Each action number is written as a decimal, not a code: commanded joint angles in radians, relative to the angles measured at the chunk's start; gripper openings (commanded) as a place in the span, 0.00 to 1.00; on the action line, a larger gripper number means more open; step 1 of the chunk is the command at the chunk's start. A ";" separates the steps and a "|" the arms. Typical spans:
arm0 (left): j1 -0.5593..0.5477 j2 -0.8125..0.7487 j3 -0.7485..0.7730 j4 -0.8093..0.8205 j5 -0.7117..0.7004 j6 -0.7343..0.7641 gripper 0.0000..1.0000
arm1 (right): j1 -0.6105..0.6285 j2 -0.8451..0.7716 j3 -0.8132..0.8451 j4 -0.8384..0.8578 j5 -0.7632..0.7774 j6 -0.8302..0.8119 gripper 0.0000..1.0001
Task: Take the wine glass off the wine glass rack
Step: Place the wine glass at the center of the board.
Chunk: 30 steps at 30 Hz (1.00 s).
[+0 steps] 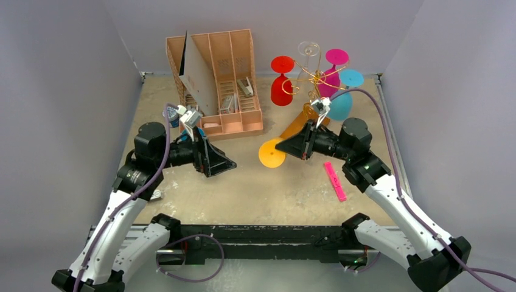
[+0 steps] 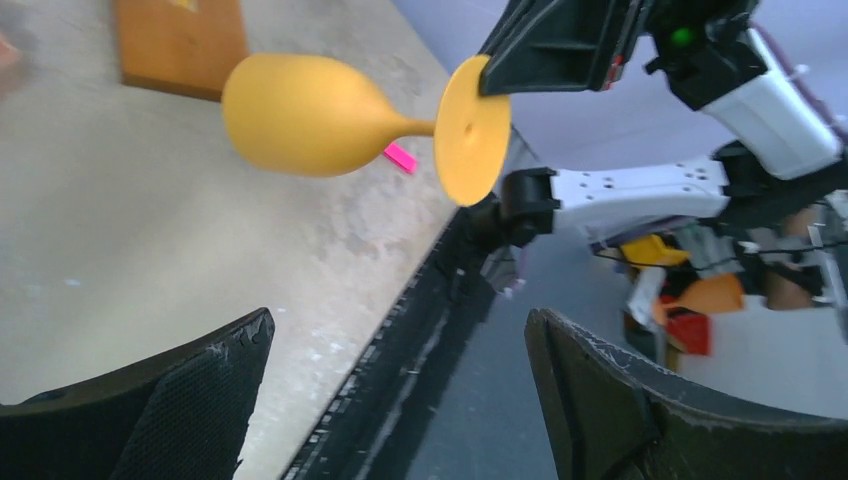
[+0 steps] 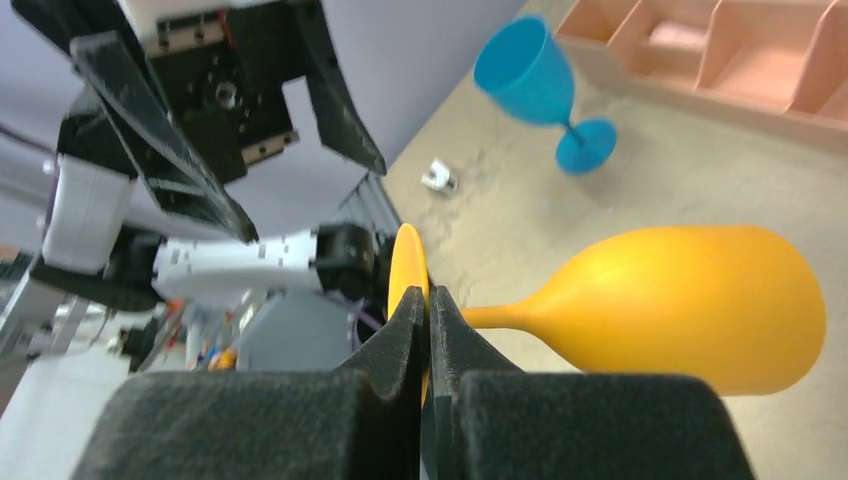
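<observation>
The wine glass (image 1: 271, 153) is off the wine glass rack (image 1: 313, 76) and held in the air over the desk (image 1: 255, 188), in front of the rack. It is opaque yellow-orange with a matte surface, a full rounded bowl, a short thin stem and a flat round foot. It hangs upside down, bowl pointing down toward the desk and foot on top. The right jaws are clenched on the edge of the foot, one on each face of the disc. The left jaws are spread wide and hold nothing, facing the glass's foot from nearby without touching it.

Red (image 1: 282, 82), magenta (image 1: 331, 73), light blue (image 1: 344, 100) and clear (image 1: 309, 50) glasses hang on the rack's gold wire arms. A blue glass (image 3: 535, 80) stands on the desk near the pink-tan organiser (image 1: 234, 79). A pink strip (image 1: 334, 181) lies on the desk under the right arm.
</observation>
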 commanded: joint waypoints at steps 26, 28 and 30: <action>-0.235 0.243 -0.079 0.420 -0.007 -0.264 0.21 | 0.055 0.150 -0.062 0.331 -0.335 0.070 0.00; -0.235 0.252 -0.107 0.505 0.016 -0.308 0.03 | 0.056 0.160 -0.050 0.281 -0.343 0.034 0.00; -0.235 0.254 -0.120 0.535 0.027 -0.317 0.00 | 0.057 0.162 -0.029 0.202 -0.342 -0.014 0.00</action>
